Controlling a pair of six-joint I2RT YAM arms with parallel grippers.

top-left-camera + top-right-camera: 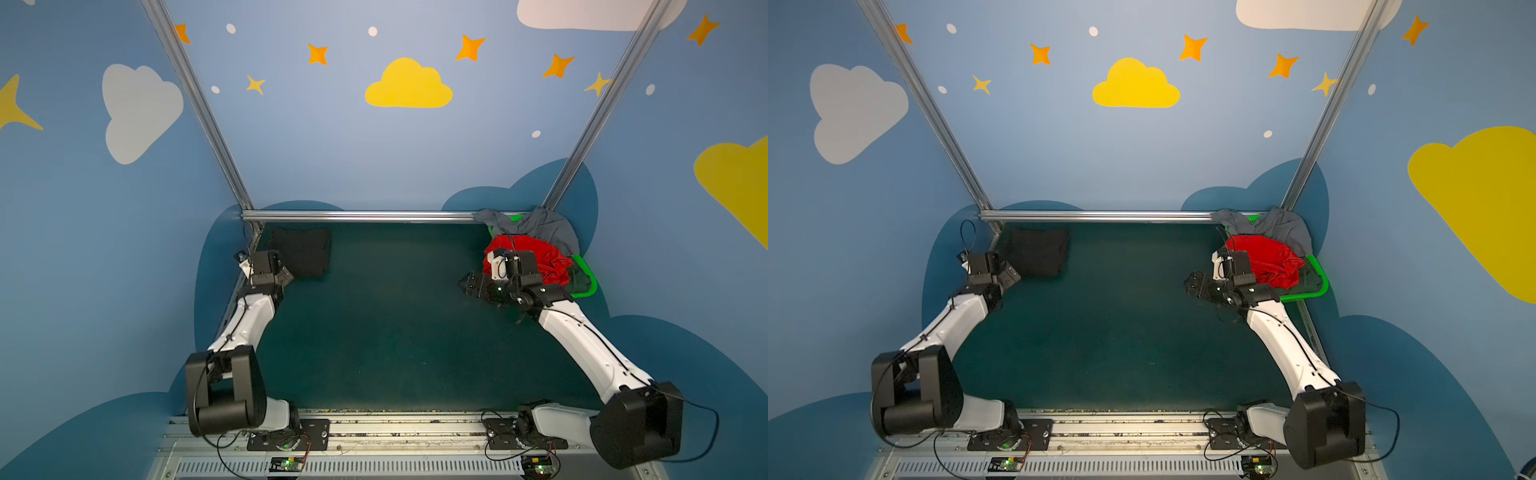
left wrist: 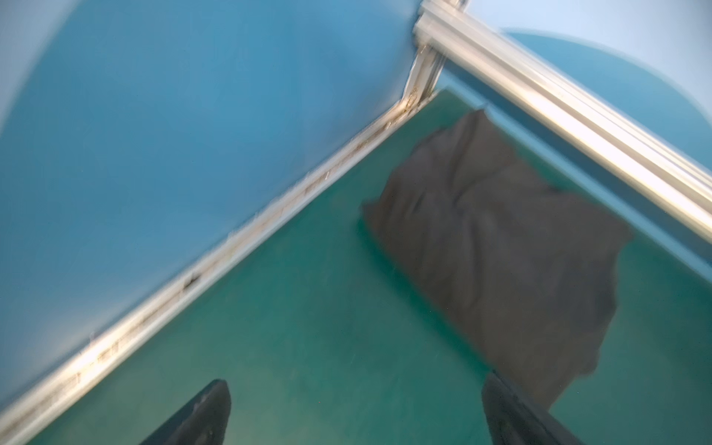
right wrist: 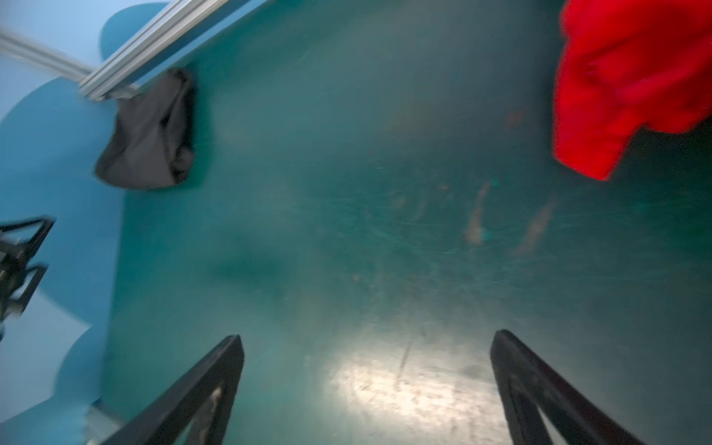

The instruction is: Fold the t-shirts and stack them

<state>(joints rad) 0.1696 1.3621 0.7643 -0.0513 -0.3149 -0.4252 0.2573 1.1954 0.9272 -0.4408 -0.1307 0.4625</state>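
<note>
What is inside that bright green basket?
A red t-shirt on top, grey t-shirt draped over the far rim of the basket, dark green t-shirt peeking from underneath. Anything deeper is covered.

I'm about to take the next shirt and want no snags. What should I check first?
1. Open, empty left gripper: ok.
2. Open, empty right gripper: ok.
3. Folded black shirt let go, lying in the table's far corner: ok.
4. Red shirt on top of the pile in the basket: ok.
5. Grey shirt fully inside basket: not ok, it drapes over the far rim.
6. Green shirt free to lift: cannot tell, mostly buried.
</note>
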